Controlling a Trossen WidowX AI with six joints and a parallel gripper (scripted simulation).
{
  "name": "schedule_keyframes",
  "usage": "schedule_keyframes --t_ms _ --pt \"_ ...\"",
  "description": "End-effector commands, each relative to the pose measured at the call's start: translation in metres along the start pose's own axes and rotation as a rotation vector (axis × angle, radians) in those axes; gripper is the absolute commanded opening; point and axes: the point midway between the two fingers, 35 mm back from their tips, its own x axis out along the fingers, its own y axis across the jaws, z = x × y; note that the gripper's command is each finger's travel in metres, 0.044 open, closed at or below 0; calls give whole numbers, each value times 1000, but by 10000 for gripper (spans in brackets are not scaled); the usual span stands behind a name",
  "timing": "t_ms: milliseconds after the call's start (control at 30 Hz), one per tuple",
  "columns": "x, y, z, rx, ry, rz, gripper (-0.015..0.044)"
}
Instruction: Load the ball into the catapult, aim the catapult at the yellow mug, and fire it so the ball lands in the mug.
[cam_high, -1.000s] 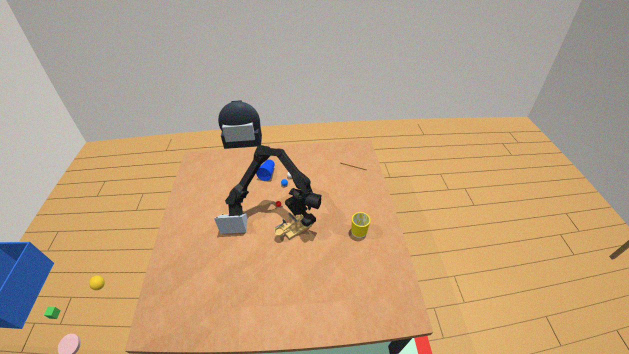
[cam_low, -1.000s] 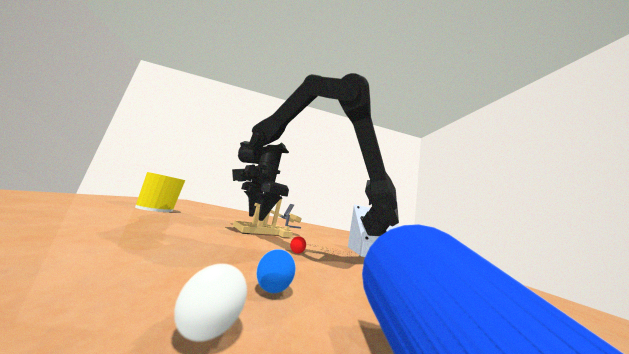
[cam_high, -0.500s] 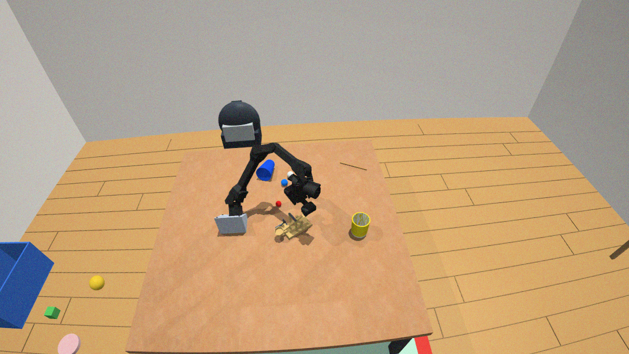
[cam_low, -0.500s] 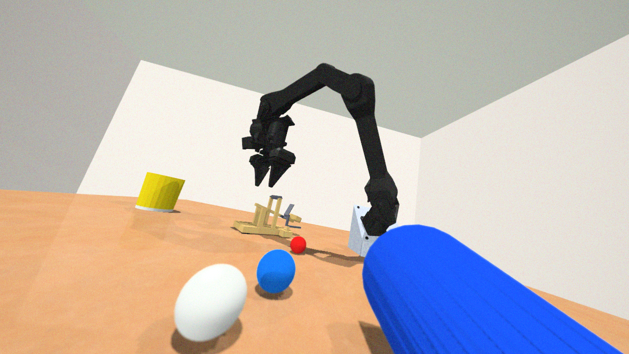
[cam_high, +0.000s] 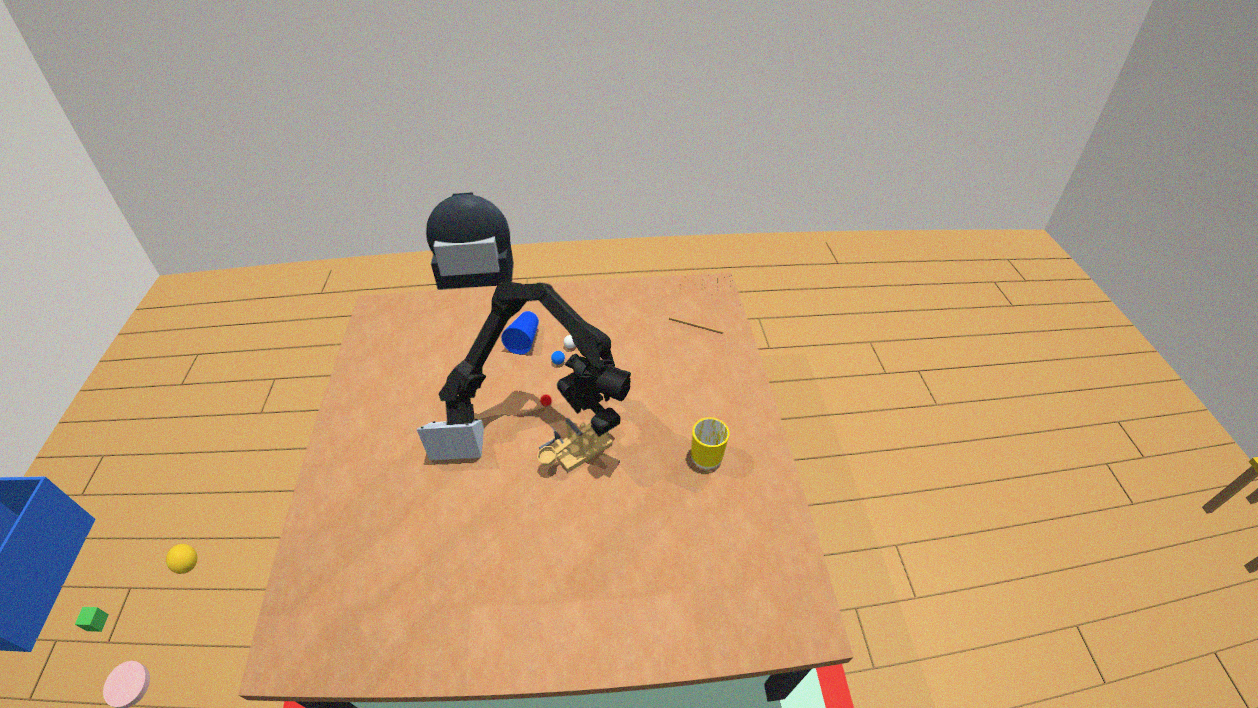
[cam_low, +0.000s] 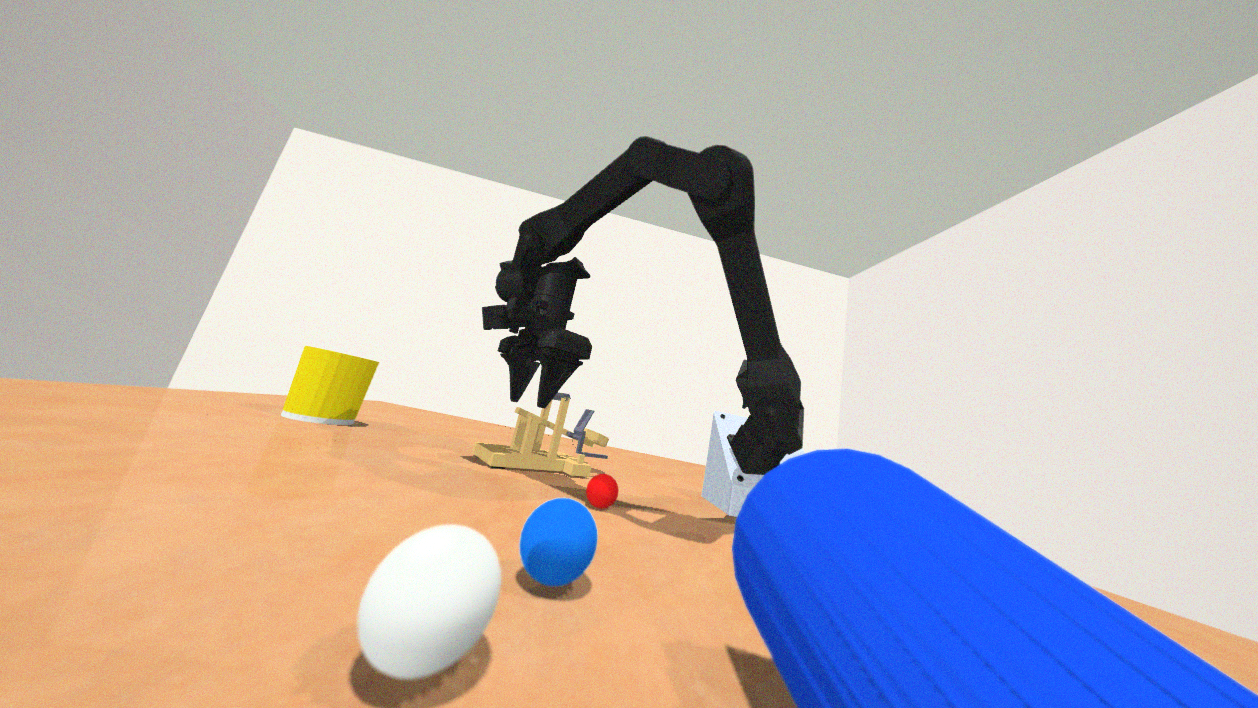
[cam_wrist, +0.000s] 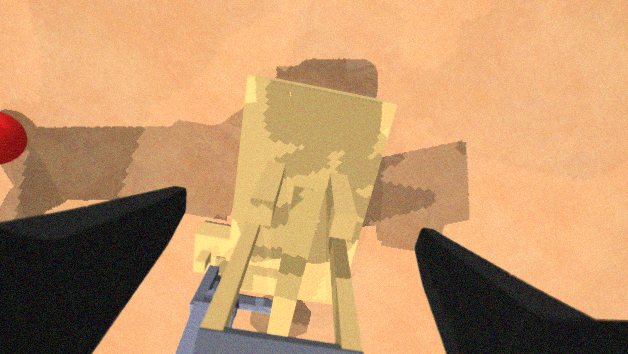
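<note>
1. The catapult (cam_high: 585, 449) (cam_low: 528, 456) (cam_wrist: 315, 125) stands upright on the surface (cam_high: 545, 563) (cam_low: 220, 510) (cam_wrist: 525, 75), and everything else is placed relative to it.
2. The end effector (cam_high: 605, 422) (cam_low: 528, 403) (cam_wrist: 304, 219) hangs just above the catapult, pointing down; its fingers are spread wide with nothing between them.
3. In the wrist view, the catapult's frame shows between the fingertips.
4. The yellow mug (cam_high: 708, 443) (cam_low: 331, 385) stands upright, well apart from the catapult.
5. The red ball (cam_high: 545, 399) (cam_low: 602, 491) (cam_wrist: 10, 138) lies on the surface near the catapult, outside it.
6. The blue ball (cam_high: 558, 357) (cam_low: 559, 541) lies farther from the catapult than the red one.
7. The white ball (cam_high: 569, 341) (cam_low: 429, 602) is farther still, near the blue ball.
8. The blue cylinder (cam_high: 521, 332) (cam_low: 950, 581) lies on its side, well apart from the catapult.
</note>
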Motion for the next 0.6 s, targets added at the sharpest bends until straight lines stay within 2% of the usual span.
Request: schedule_keyframes --t_ms 0,567 --pt "4 0 -1 10 -9 -2 440" --pt "32 -1 0 10 -10 -2 440"
